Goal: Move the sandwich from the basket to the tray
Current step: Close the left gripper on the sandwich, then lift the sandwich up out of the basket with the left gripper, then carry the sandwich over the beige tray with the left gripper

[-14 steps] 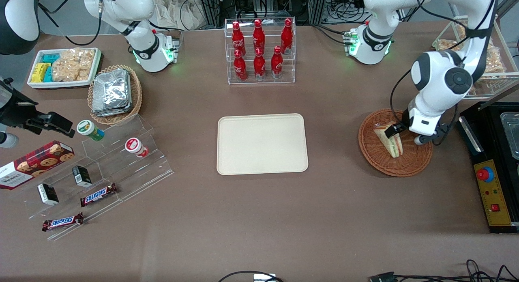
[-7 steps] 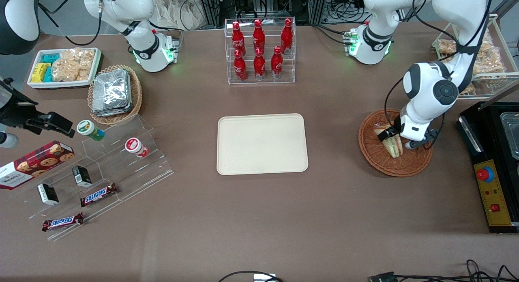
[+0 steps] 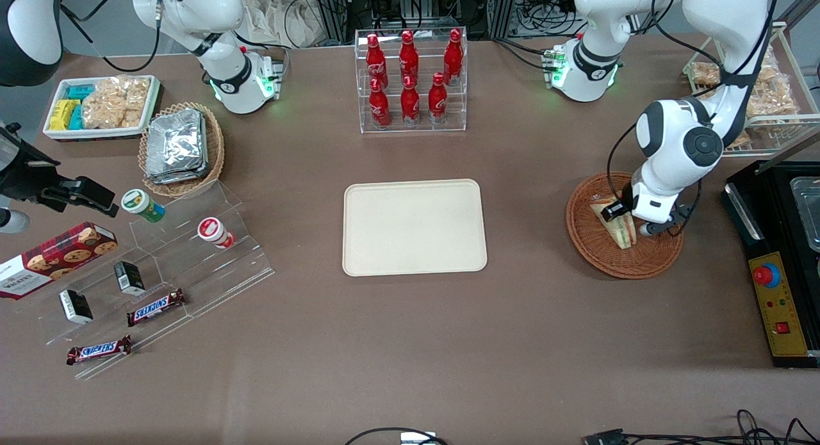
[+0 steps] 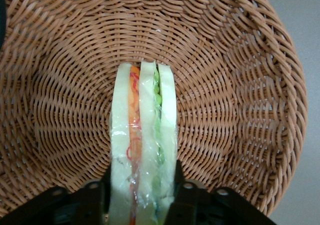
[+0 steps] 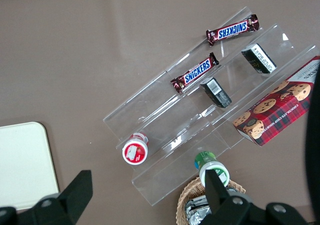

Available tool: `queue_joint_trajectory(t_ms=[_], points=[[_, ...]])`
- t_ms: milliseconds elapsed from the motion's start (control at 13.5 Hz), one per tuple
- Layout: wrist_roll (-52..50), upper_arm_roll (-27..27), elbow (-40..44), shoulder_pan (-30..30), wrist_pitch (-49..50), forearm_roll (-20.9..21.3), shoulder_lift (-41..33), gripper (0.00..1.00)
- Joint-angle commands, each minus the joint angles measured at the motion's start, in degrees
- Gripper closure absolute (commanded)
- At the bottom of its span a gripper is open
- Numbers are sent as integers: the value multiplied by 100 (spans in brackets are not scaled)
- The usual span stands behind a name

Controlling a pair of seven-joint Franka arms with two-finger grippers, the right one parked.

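1. While the left arm reaches down over the reddish-brown wicker basket (image 3: 624, 253), its gripper (image 4: 141, 197) sits low inside the bowl with one finger on each flat side of the sandwich (image 4: 142, 150).
2. Both fingers (image 4: 182, 197) press against the outer bread slices, so the gripper is clamped on the wrapped wedge.
3. Standing on edge, the sandwich shows its layers upward: white bread, an orange-red filling, bread again, green filling, and bread, all under clear wrap.
4. Seen from the front, the sandwich (image 3: 618, 226) lies in the basket's middle, partly covered by the arm's wrist.
5. Toward the table's centre, well apart from the basket, the cream-beige tray (image 3: 414, 227) lies flat.
6. Farther from the front camera than the tray, a clear rack of red bottles (image 3: 410, 80) stands upright.
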State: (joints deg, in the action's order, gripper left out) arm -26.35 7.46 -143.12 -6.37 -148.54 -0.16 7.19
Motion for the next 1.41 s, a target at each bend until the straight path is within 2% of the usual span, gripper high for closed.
queue_joint_trajectory(t_ms=[0, 370, 593, 741, 963, 1333], points=[[-19, 19, -41, 13, -27, 34, -77, 77], [243, 19, 380, 13, 1604, 25, -1077, 76], [482, 19, 1458, 13, 3220, 25, -1352, 76], [525, 28, 2591, 22, 4459, 25, -1203, 76], [543, 72, 3990, 92, 5788, -27, -905, 74], [421, 255, 5740, 724, 6626, -80, -149, 74]])
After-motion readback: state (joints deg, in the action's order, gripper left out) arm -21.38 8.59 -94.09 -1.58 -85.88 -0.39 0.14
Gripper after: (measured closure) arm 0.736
